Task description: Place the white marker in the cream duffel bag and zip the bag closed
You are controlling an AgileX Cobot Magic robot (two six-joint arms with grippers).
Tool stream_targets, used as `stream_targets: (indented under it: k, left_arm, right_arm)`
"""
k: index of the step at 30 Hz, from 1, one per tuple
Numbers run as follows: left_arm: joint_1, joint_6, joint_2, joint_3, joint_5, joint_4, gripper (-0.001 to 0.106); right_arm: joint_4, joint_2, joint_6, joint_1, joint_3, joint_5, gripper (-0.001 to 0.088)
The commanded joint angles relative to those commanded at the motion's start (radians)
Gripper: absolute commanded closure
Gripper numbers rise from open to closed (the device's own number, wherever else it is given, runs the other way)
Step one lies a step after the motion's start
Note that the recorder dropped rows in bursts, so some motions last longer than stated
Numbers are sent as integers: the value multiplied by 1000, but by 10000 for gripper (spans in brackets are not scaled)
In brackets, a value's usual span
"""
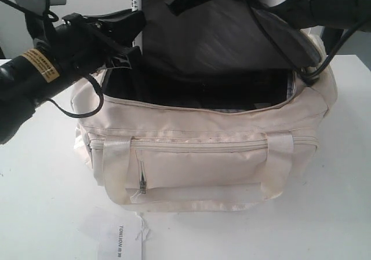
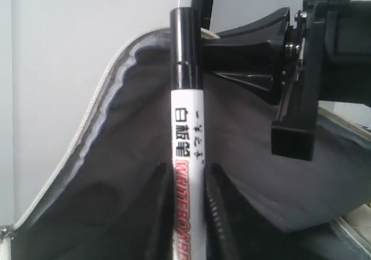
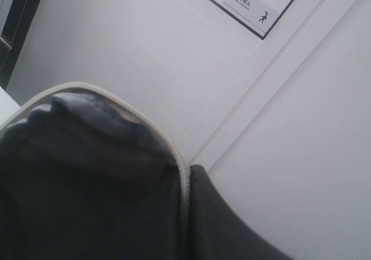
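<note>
L gripper (image 2: 186, 179) clamps white marker (image 2: 186, 121), "WHITEBOARD"; R gripper (image 2: 223, 57) can't tell; tag (image 1: 119, 244) "TONLION".

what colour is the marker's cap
Black, topping the slim white marker; it shows best in the left wrist view.

I read black 白板笔 and then red WHITEBOAR, running out of view, along the white marker (image 2: 188, 156), TONLION on the paper tag (image 1: 119, 242) on the desk (image 1: 35, 202), but the wall sign (image 3: 249, 5) and my left arm's yellow label (image 1: 39, 63) are too small to read.
</note>
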Motion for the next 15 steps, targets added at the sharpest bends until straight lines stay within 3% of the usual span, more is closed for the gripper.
stream_targets:
  k: [10, 15]
  left_arm:
    - [0, -14, 31, -12, 39, 2, 504]
    - [0, -23, 31, -12, 40, 2, 463]
  right_arm:
    - [0, 0, 0, 0, 0, 4, 868]
    - [0, 0, 0, 0, 0, 4, 868]
